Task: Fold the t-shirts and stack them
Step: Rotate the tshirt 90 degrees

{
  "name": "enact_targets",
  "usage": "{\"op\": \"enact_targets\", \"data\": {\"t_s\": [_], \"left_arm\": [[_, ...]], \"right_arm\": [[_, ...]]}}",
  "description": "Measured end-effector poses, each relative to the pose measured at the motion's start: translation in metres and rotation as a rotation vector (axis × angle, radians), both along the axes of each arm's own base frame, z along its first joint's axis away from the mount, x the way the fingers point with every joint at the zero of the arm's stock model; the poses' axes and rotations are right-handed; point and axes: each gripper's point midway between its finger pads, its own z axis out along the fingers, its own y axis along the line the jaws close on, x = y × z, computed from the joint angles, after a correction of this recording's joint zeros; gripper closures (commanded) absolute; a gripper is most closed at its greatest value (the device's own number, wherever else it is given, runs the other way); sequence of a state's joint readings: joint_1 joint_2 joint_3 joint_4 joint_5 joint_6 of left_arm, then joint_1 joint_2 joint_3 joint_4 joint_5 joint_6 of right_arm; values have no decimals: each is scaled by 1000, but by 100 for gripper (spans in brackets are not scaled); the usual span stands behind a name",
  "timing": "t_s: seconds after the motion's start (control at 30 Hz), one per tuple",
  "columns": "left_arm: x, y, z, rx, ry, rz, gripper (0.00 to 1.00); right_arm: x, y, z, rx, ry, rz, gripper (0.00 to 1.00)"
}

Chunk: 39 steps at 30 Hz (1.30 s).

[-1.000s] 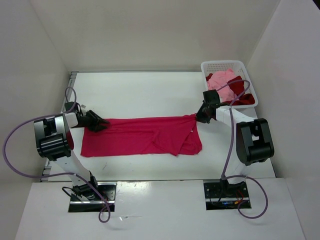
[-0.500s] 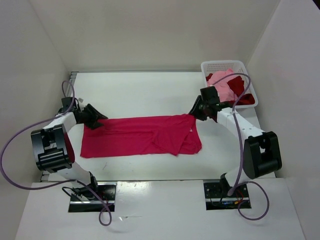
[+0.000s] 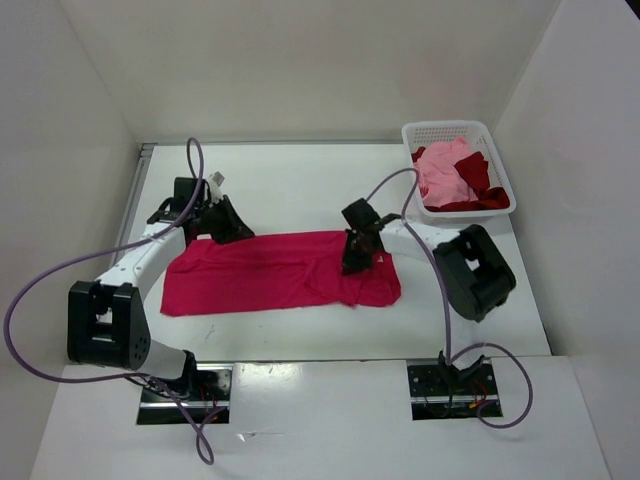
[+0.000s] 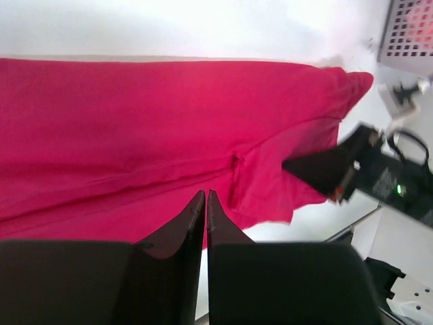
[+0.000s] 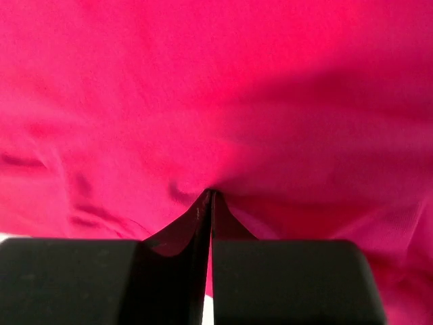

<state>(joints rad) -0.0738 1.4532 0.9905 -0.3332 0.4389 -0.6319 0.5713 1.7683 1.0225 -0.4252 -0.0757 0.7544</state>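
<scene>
The crimson-pink t-shirt [image 3: 270,275] lies spread flat and long across the table; it also shows in the left wrist view [image 4: 135,128] and fills the right wrist view [image 5: 216,88]. My left gripper [image 3: 238,231] is shut with nothing between its jaws [image 4: 205,194], raised over the shirt's far edge near its left end. My right gripper [image 3: 353,262] is down on the shirt's right part, shut on a pucker of the cloth [image 5: 211,193]. The pale pink t-shirt [image 3: 441,170] and the dark red t-shirt [image 3: 476,178] lie crumpled in the basket.
The white lattice basket [image 3: 423,131] stands at the far right corner of the table and shows in the left wrist view [image 4: 406,27]. White walls close in the table on three sides. The arm cables loop above the shirt's ends.
Both grippers left the shirt's far corners. The left one let go and moved right and up along the far edge. The right one moved left onto the shirt's right part.
</scene>
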Motion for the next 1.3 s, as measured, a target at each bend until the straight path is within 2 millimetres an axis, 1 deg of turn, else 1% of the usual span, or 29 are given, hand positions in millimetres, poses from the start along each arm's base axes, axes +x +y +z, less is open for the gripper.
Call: {"op": "enact_targets", "data": {"t_s": [0.03,0.1,0.17,0.2,0.3,0.37,0.4,0.43,0.47,0.5,0.57,0.63,0.7,0.73,0.77,0.8,0.83,0.87,0.9,0.93,0.97,1.0,1.03,1.1,1.13,1.17,1.2,1.23,1.3], "left_arm": [[-1,0,5,3,-14,1,90],[-3,0,11,8,-31,2,87],[-5,0,15,11,-35,4,84],[-7,0,15,12,-34,4,79],[-13,-2,19,13,-34,1,72],[-18,-5,23,6,-39,0,65],[-21,-7,26,-1,-38,2,63],[-23,-9,29,-6,-41,2,58],[-24,-11,32,-11,-44,5,56],[-26,-12,33,-14,-45,7,55],[-29,-14,36,-16,-47,12,52],[-31,-15,36,-14,-43,21,52],[-32,-13,34,-5,-34,30,52],[-32,-11,33,-2,-30,36,52],[-31,-8,33,1,-27,45,52],[-30,-3,32,5,-24,59,54],[-27,3,32,9,-22,81,58],[-24,11,33,14,-20,104,59],[-20,21,34,19,-23,130,59],[-16,30,35,27,-29,157,61],[-11,39,35,35,-32,176,61],[-7,48,35,43,-33,199,61],[-2,60,34,55,-31,228,61],[3,82,25,90,-14,286,67],[4,93,20,102,1,319,72],[5,108,15,118,12,362,78],[7,122,10,127,21,406,93],[8,136,4,135,36,452,98],[10,162,-9,150,63,527,100]], "right_arm": [[10,3,1,1,-4,1,96],[35,14,2,14,-15,4,96],[68,26,3,25,-34,8,96],[87,34,5,32,-44,11,96],[173,62,13,53,-140,12,96],[230,85,28,86,-228,15,90],[253,95,42,107,-278,21,87],[270,101,55,125,-319,24,83],[281,106,75,151,-367,27,80],[287,110,94,178,-411,42,71],[278,104,125,172,-429,57,59],[263,95,161,162,-455,80,48],[231,81,195,154,-458,106,46],[213,75,214,163,-476,116,48],[194,69,227,187,-503,127,58],[168,63,239,210,-506,139,68],[148,61,246,235,-520,148,85],[129,61,248,259,-529,160,90],[108,67,243,289,-516,184,93],[90,79,230,313,-491,214,93],[73,94,216,339,-461,247,93],[54,111,201,364,-425,288,91],[36,132,174,376,-361,332,85],[8,158,117,358,-239,382,85],[-7,166,90,341,-176,404,86],[-22,170,67,321,-114,420,91],[-32,173,49,304,-70,431,94],[-39,174,39,295,-42,438,100],[-40,175,35,293,-36,436,100]]}}
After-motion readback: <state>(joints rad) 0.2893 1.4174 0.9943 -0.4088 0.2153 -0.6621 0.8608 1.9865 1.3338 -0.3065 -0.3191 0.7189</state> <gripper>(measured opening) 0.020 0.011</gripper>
